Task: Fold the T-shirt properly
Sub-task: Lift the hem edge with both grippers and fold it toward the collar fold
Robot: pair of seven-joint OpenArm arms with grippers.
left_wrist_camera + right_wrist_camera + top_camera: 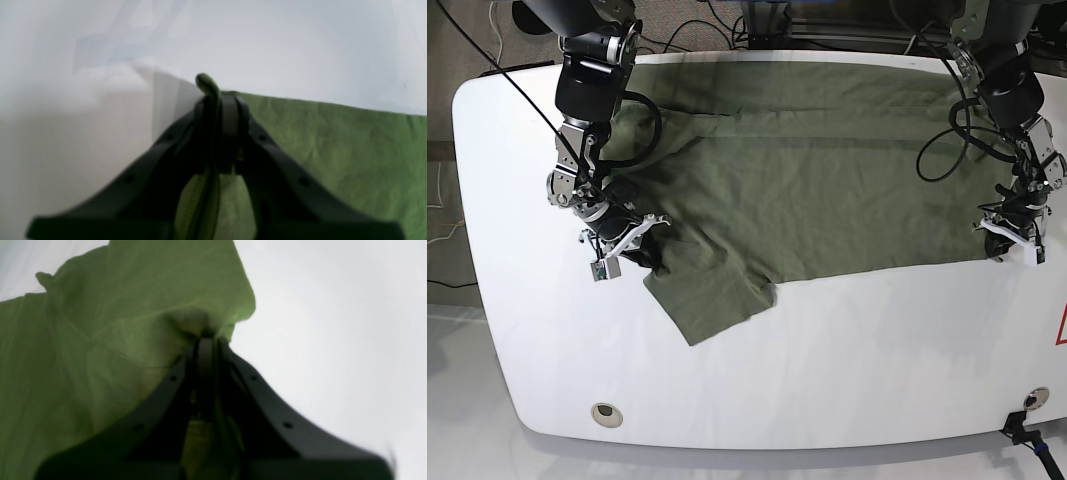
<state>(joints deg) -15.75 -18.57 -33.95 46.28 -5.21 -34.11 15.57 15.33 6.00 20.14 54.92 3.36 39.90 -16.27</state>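
Observation:
The olive-green T-shirt (827,180) lies spread across the white table (847,360), with one sleeve (712,300) pointing toward the front left. My left gripper (222,100) is shut on the shirt's edge, and a small fold of fabric pokes up past its fingertips. In the base view this gripper (997,238) sits at the shirt's right front corner. My right gripper (206,338) is shut on a bunched piece of the shirt (100,340). From the base view it (642,243) is at the shirt's left side, just above the sleeve.
Black cables (947,130) loop over the shirt's far right and along the table's back edge. A round grommet (604,411) sits near the front left of the table. A red marking (1061,325) shows at the right edge.

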